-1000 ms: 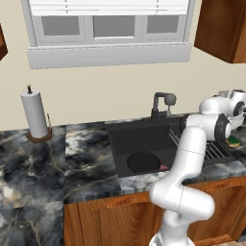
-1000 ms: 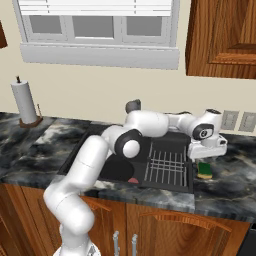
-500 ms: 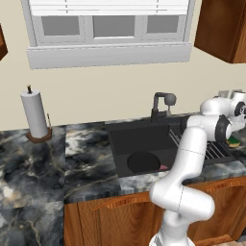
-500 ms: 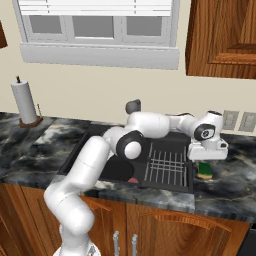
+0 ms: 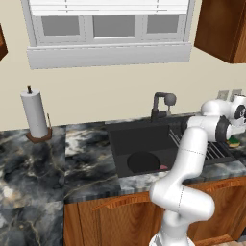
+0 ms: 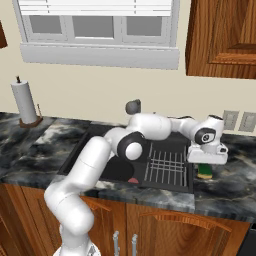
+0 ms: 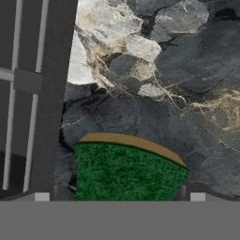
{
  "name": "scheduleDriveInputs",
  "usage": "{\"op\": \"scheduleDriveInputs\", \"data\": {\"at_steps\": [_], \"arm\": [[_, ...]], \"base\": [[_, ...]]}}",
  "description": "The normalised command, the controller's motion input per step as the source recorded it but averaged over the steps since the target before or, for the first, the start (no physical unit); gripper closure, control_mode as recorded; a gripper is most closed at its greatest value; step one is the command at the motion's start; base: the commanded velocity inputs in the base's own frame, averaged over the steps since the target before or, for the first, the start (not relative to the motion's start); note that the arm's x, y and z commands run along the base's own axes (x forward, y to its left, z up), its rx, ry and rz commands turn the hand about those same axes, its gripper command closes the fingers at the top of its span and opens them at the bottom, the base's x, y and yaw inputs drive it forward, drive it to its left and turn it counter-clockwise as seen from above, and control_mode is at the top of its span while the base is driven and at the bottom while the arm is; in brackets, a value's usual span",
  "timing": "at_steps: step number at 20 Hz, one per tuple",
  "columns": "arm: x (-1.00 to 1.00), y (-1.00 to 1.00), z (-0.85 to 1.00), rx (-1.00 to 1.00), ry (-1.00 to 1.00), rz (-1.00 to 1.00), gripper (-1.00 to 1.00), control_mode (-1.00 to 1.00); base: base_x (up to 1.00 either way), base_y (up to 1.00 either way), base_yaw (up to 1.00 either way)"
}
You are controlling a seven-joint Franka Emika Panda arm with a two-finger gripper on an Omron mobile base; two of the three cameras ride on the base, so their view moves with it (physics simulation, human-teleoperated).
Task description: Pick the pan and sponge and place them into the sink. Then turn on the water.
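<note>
dark marbled stone counter [image 6: 230, 187] holds the small yellow-and-green sponge [image 6: 204, 172] right of the dark grey sink [image 5: 139, 139]; round black pan [image 5: 143, 162] already inside. gripper [image 6: 206, 159] spread wide above sponge; faucet untouched.

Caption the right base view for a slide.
Open gripper poised over the sponge beside the sink.

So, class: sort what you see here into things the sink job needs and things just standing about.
Needed: pan, already in the sink; sponge on the counter under the open claw; faucet.

Standing about: paper towel roll; drying rack; window.
</note>
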Motion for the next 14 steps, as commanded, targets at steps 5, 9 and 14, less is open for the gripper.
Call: {"op": "scheduleDriveInputs", "data": {"at_steps": [5,9,14], "arm": [[-0.05,0.0,-0.16,0.01,0.01,-0.06,-1.0,-1.0],[-0.03,-0.01,-0.19,0.01,0.0,-0.05,-1.0,-1.0],[-0.02,0.01,-0.22,0.0,0.0,-0.04,1.0,-1.0]], "base": [[0.0,0.0,0.0],[0.0,0.0,0.0],[0.0,0.0,0.0]]}}
